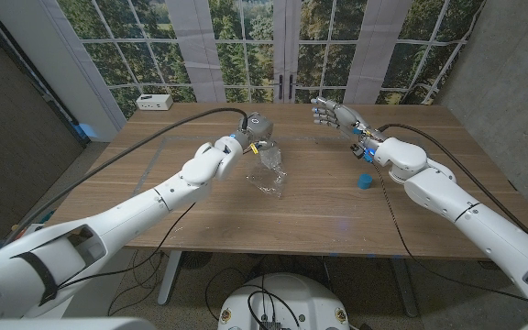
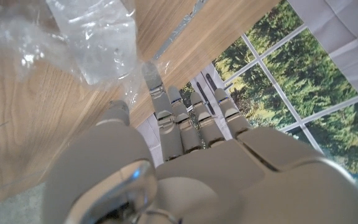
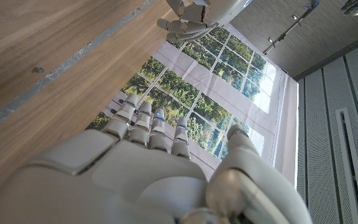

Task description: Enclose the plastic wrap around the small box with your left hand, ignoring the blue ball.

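A crumpled sheet of clear plastic wrap (image 1: 269, 170) lies at the middle of the table, bunched up over a small box whose outline I can hardly make out. My left hand (image 1: 251, 128) grips the top of the wrap, its fingers (image 2: 166, 106) straight and close together. An edge of the wrap (image 2: 95, 43) reaches down beside the fingertips. A small blue ball (image 1: 365, 181) sits to the right of the wrap. Behind the ball, my right hand (image 1: 336, 116) is held off the table with fingers spread, holding nothing.
A white box (image 1: 154, 102) stands at the table's back left corner. Black cables run along both arms over the wooden table (image 1: 319, 225). My left hand (image 3: 188, 15) shows across the table in the right wrist view.
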### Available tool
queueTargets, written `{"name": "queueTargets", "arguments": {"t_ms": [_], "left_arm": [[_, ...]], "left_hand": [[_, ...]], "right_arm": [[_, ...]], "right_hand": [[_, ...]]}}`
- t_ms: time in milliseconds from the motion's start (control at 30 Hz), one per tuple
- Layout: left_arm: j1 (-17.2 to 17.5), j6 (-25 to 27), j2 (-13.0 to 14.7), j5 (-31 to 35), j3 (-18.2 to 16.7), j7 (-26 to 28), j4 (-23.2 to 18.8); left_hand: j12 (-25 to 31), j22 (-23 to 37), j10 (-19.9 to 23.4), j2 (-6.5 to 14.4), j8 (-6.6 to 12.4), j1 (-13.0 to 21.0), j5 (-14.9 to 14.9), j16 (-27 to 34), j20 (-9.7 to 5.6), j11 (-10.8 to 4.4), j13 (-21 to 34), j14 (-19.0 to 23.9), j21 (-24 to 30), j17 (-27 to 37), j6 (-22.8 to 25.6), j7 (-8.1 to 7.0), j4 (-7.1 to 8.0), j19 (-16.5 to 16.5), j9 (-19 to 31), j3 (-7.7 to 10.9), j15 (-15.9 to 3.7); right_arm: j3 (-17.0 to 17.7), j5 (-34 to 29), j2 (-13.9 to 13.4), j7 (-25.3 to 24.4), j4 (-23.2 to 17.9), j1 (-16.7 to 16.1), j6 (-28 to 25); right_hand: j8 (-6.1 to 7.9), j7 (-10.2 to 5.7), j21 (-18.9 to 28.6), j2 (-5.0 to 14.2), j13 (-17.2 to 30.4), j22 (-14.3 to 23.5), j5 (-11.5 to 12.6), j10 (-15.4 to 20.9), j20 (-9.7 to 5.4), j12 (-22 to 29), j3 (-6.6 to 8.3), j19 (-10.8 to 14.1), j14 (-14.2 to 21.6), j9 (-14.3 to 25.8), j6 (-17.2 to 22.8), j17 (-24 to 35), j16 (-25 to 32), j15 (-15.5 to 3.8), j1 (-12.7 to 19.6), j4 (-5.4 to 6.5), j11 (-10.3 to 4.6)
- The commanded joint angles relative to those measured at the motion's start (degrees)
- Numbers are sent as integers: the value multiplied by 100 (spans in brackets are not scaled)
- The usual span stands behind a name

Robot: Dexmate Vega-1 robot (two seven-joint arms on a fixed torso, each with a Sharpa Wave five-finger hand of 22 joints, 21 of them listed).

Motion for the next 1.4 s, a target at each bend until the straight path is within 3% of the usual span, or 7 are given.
{"name": "queueTargets", "arguments": {"t_ms": [33, 167, 500, 767, 967, 1167, 1400], "left_arm": [[261, 108, 159, -810, -338, -71, -346], [264, -42, 263, -806, -302, 69, -366], [185, -38, 435, -636, -191, -464, -579], [19, -33, 454, -335, 18, -1195, -595], [-35, 1, 443, -11, 131, -1472, -613], [463, 155, 488, 265, -153, -55, -815], [881, 305, 460, 444, -394, 1134, -925]], "left_hand": [[93, 11, 181, 29, -20, -284, 19, 44, 10, 116, 27, 151, -28, 3, 69, 134, 163, -35, -8, -65, -38], [151, 6, 349, 49, 6, -347, 33, 53, -13, 105, 25, 258, -25, -19, 210, 72, 177, -20, -29, -58, -72], [120, -26, 445, -52, -202, -10, 21, -60, -42, -45, -50, 292, -103, -83, 295, -77, -246, -146, -319, 152, -164], [-53, -29, 196, -26, -513, -625, 30, -96, -7, 32, -158, 190, -196, -40, 336, 141, 59, -325, -643, -40, -113], [-325, -31, -350, -8, -1037, -1158, 93, -167, 16, 135, -264, -197, -298, -34, -128, -16, 312, -508, -858, -197, -7], [-360, -37, -442, 22, -1207, -1185, 116, -150, 19, 85, -284, -235, -307, -47, -300, -236, 289, -492, -868, -171, -18], [-324, -60, -354, 197, -1389, -503, 108, -111, -25, -4, -307, -73, -269, -91, -322, -294, -264, -280, -843, 322, -117]], "right_arm": [[-47, -32, 59, 17, 91, 101, -9], [-70, -29, 75, 50, 119, 136, -23], [-32, -11, 86, -16, 81, 76, 28], [-24, -41, 67, -62, 26, 35, 35], [-7, -40, 22, -89, -60, -2, -9], [-2, -31, 6, -73, -86, -12, -12], [3, -19, 18, -59, -71, -20, 24]], "right_hand": [[-9, 10, 17, 11, 9, 18, 30, -11, -50, -4, 26, 19, 29, 17, 26, 9, -14, -9, -26, 36, -35], [-10, 3, 17, 18, 10, 18, 32, -18, -60, -5, 30, 17, 28, 16, 22, 10, -16, -16, -30, 43, -37], [-16, -14, 24, 32, 11, 19, 33, -38, -67, -11, 32, 33, 43, 16, 2, 18, -8, -7, -46, 66, -47], [-19, -33, 26, 35, 11, 19, 34, -34, -75, -6, 39, 40, 48, 16, -11, 19, -8, -9, -43, 71, -33], [-17, -35, 27, 34, 11, 19, 35, -35, -83, -6, 41, 43, 49, 16, -10, 20, -8, -8, -43, 74, -41], [-12, -16, 29, 35, 12, 19, 35, -26, -65, -1, 44, 49, 56, 16, -1, 21, -5, 4, -40, 74, -29], [-7, -9, 27, 28, 12, 19, 35, -29, -70, 0, 49, 47, 60, 16, 8, 19, -9, 3, -35, 77, -22]]}}
